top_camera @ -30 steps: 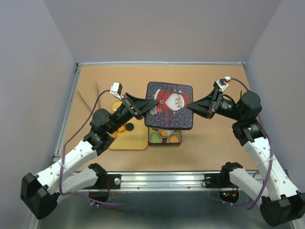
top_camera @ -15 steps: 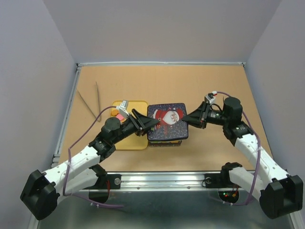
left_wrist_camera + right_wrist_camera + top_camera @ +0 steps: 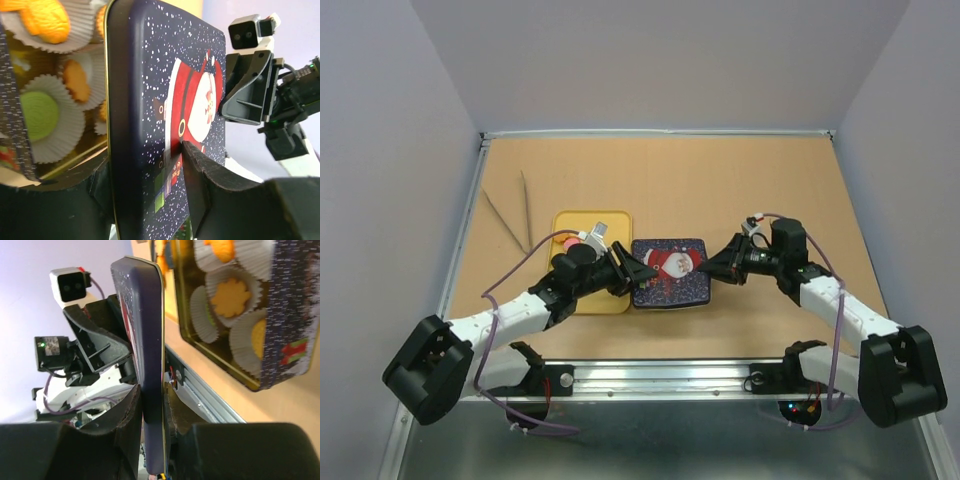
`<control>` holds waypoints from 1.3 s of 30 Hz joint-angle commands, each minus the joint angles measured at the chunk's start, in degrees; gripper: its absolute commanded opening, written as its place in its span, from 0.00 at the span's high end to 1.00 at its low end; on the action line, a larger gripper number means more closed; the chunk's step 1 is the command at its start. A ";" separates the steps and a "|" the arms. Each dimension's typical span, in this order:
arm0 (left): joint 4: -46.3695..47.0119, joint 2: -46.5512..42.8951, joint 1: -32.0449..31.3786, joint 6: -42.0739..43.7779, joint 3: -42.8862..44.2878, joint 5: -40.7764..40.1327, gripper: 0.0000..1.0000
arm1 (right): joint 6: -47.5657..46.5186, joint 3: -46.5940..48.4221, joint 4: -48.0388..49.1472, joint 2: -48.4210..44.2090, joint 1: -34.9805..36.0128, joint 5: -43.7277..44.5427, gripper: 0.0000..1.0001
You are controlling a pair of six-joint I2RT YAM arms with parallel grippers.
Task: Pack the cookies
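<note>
The dark blue Santa lid (image 3: 670,272) hangs just above the cookie tin (image 3: 292,305), covering it from above. In the wrist views a gap still shows between the two. Orange cookies (image 3: 230,297) and a green one (image 3: 37,112) sit in white paper cups inside the tin. My right gripper (image 3: 712,270) is shut on the lid's right rim (image 3: 145,315), with both fingers pressed to it around (image 3: 152,390). My left gripper (image 3: 638,272) straddles the lid's left edge (image 3: 150,75). Its jaws stand open around (image 3: 142,165), with a gap beside the upper finger (image 3: 210,190).
A yellow tray (image 3: 605,222) lies left of the tin, partly under my left arm, with something pink (image 3: 570,242) on it. Two thin sticks (image 3: 523,205) lie at the far left. Raised walls border the brown table (image 3: 740,180).
Both arms have brought the lid down and nearer, from high above the tin to just over it. The left jaws have parted from their grip on the lid.
</note>
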 commanded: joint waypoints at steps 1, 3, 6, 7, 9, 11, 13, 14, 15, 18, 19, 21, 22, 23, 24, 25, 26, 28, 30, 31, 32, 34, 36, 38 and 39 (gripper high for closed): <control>4.97 1.61 -0.20 5.00 3.33 1.69 0.43 | -5.68 -2.78 3.16 3.56 0.46 4.66 0.92; 4.27 3.45 -0.20 6.24 4.29 1.69 0.44 | -6.56 -3.04 4.04 5.40 0.46 5.09 0.91; 3.74 6.18 -0.11 8.17 6.06 1.77 0.45 | -7.27 -3.05 5.36 7.25 0.46 5.45 0.91; 3.39 6.71 -0.03 9.14 6.41 1.78 0.45 | -7.36 -3.05 5.62 8.56 0.46 5.53 0.91; 2.60 8.02 0.06 10.02 7.64 1.34 0.45 | -7.79 -2.78 6.41 9.80 0.46 5.71 0.91; 1.45 8.82 0.24 11.42 9.04 0.81 0.45 | -8.06 -2.17 6.85 11.30 0.46 5.97 0.90; -0.56 9.61 0.50 13.26 10.01 0.29 0.46 | -8.50 -1.73 7.29 12.18 0.46 6.24 0.88; -1.18 9.79 0.59 13.71 10.89 -0.07 0.45 | -8.50 -1.47 7.47 13.23 0.46 6.41 0.88; -2.67 10.14 0.76 15.02 11.24 -0.50 0.45 | -8.76 -0.85 7.64 13.76 0.46 6.50 0.86; -5.85 10.67 0.94 17.05 13.00 -2.62 0.46 | -9.11 0.12 7.91 15.60 0.46 6.68 0.84; -7.59 10.84 1.11 17.75 13.27 -2.88 0.46 | -9.46 0.38 7.91 15.96 0.46 6.77 0.84; -9.19 11.19 1.29 19.25 13.88 -3.93 0.46 | -9.47 0.65 8.08 16.92 0.46 7.03 0.83; -10.06 11.28 1.38 19.60 14.06 -4.11 0.46 | -9.64 0.82 8.26 17.28 0.46 7.03 0.83; -10.41 11.28 1.38 19.95 14.06 -4.37 0.46 | -9.73 0.91 8.26 17.63 0.46 7.03 0.83; -11.37 11.46 1.47 20.48 14.23 -5.07 0.46 | -9.99 1.00 8.35 18.15 0.46 7.03 0.83; -11.73 11.46 1.47 20.74 14.23 -5.25 0.46 | -10.08 1.00 8.43 18.51 0.46 7.12 0.83; -12.26 11.63 1.55 21.09 14.32 -5.60 0.46 | -10.17 0.91 8.43 18.68 0.46 7.12 0.83; -13.58 11.99 1.64 21.71 14.41 -6.57 0.46 | -10.34 1.00 8.52 19.47 0.46 7.12 0.83; -14.11 12.34 1.64 22.24 14.32 -6.92 0.46 | -10.78 0.91 8.61 19.74 0.46 7.12 0.83; -14.11 12.51 1.64 22.59 14.24 -7.01 0.46 | -10.96 0.74 8.61 19.74 0.46 7.20 0.82; -14.20 12.60 1.73 22.85 14.15 -7.01 0.46 | -11.05 0.56 8.52 19.91 0.46 7.38 0.82; -14.55 13.30 1.73 23.30 14.06 -7.10 0.46 | -11.22 0.21 8.61 19.91 0.46 7.56 0.81; -14.55 14.09 1.91 23.91 14.23 -6.93 0.43 | -11.22 -0.14 8.61 20.09 0.46 7.73 0.77; -14.55 14.53 2.08 24.26 14.15 -6.75 0.41 | -11.40 -0.15 8.61 20.27 0.46 7.82 0.72; -14.46 14.80 2.17 24.26 14.15 -6.75 0.40 | -11.40 -0.15 8.61 20.44 0.46 7.91 0.71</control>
